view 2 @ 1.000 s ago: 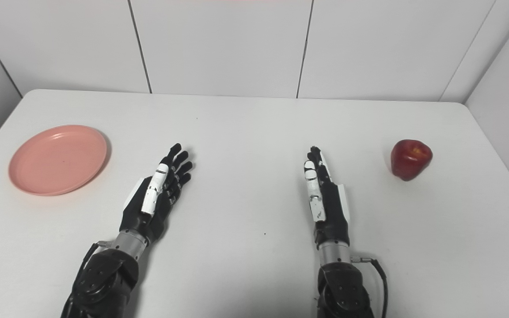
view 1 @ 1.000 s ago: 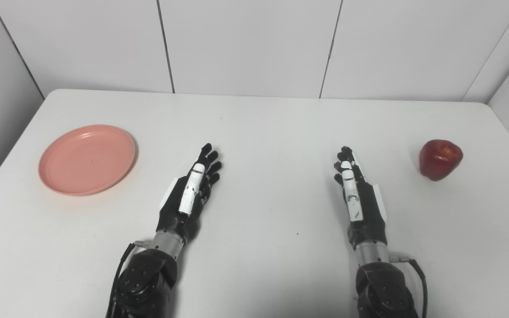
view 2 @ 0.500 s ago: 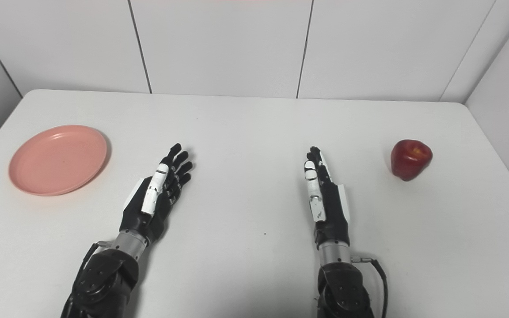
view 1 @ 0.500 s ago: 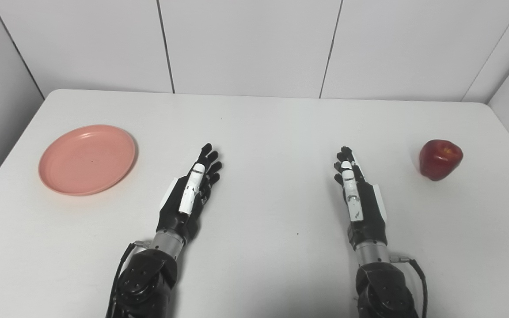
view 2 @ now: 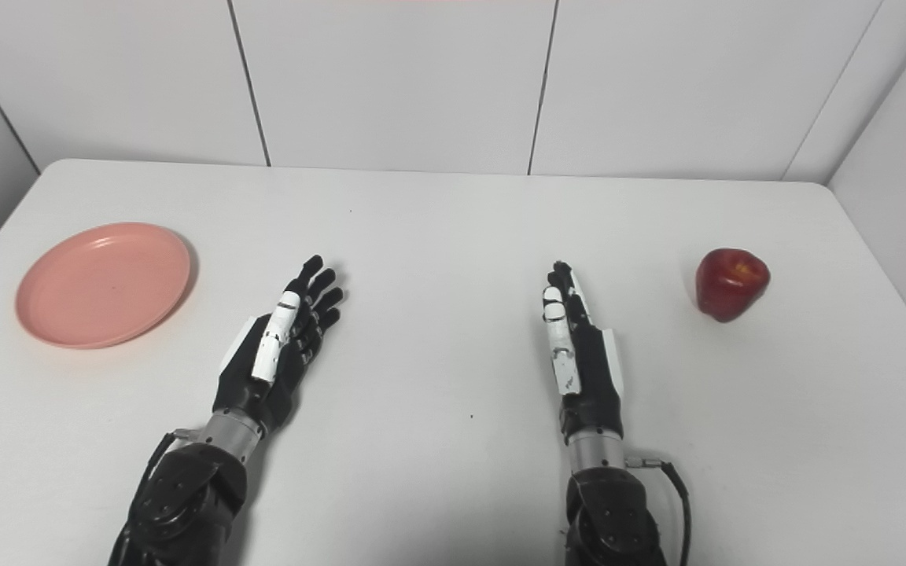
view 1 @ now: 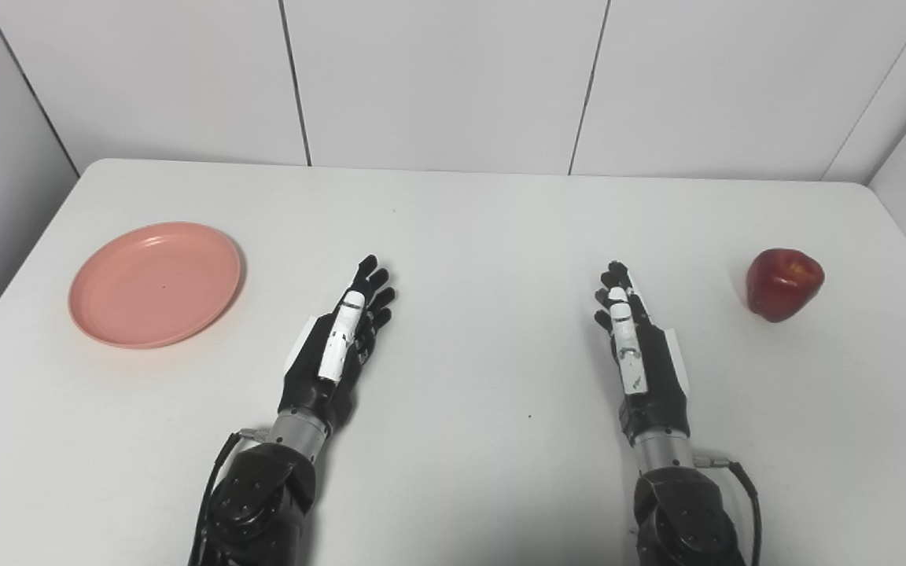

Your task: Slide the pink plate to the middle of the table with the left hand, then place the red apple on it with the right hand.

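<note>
Risk lies with the plate (view 1: 155, 284) near the bench (view 1: 469, 220) edge; both hands, left (view 1: 335, 346) and right (view 1: 642, 358), lie released; a push could tip it off.

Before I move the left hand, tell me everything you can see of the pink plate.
The pink plate is round and shallow, salmon pink, with a low raised rim and a flat centre; it looks like matte plastic. It holds nothing. It lies flat and right side up on the white table, near the table's left edge, far from the middle. Nothing touches it except the table. The left hand lies open to its right, clear of the rim, and the red apple stands at the table's opposite side.
</note>
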You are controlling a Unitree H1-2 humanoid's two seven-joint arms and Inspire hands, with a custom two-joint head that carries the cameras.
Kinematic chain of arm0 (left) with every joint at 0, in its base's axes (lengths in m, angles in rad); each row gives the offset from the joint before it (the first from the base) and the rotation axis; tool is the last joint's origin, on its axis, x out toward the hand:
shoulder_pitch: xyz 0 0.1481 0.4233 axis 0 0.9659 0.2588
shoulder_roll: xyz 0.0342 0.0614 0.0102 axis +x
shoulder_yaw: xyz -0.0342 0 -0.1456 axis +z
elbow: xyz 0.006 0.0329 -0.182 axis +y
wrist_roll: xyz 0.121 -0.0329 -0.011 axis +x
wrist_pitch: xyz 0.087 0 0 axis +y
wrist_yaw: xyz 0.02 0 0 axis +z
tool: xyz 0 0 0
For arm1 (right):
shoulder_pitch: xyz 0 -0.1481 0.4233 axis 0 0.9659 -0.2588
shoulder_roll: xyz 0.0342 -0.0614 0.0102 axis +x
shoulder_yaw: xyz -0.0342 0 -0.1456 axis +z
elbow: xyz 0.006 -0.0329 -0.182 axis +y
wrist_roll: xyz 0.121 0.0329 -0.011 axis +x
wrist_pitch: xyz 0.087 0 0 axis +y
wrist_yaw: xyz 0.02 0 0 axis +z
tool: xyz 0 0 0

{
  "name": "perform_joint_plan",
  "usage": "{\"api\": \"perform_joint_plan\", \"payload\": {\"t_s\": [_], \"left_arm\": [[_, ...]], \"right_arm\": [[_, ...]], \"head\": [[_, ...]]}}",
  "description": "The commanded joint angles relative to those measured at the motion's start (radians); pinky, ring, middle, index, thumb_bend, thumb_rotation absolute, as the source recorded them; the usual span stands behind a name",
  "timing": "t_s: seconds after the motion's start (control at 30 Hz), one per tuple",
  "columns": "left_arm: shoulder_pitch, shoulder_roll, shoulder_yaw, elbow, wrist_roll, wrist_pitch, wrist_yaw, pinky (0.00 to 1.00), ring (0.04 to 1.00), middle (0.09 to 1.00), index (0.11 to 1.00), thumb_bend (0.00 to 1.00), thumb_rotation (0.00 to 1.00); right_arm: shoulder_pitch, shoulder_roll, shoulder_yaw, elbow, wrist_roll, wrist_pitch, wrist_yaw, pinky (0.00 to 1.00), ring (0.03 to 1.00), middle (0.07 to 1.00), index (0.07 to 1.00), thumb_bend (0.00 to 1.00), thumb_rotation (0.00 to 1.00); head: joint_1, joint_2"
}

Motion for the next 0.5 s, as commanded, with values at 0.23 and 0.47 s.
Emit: {"api": "perform_joint_plan", "payload": {"t_s": [0.23, 0.47], "left_arm": [[-0.015, -0.011, -0.003, -0.03, -0.007, -0.021, -0.004, 1.0, 0.98, 0.995, 0.989, 0.43, 1.0], [-0.014, -0.01, -0.005, -0.031, -0.006, -0.019, -0.006, 1.0, 0.982, 0.997, 0.991, 0.43, 1.0]], "right_arm": [[-0.031, 0.001, -0.001, -0.02, 0.0, -0.045, -0.003, 0.93, 0.934, 0.943, 0.941, 0.22, 1.0], [-0.03, -0.001, 0.0, -0.017, -0.002, -0.053, -0.003, 0.93, 0.935, 0.942, 0.94, 0.22, 1.0]], "head": [[0.002, 0.002], [0.003, 0.001]]}}
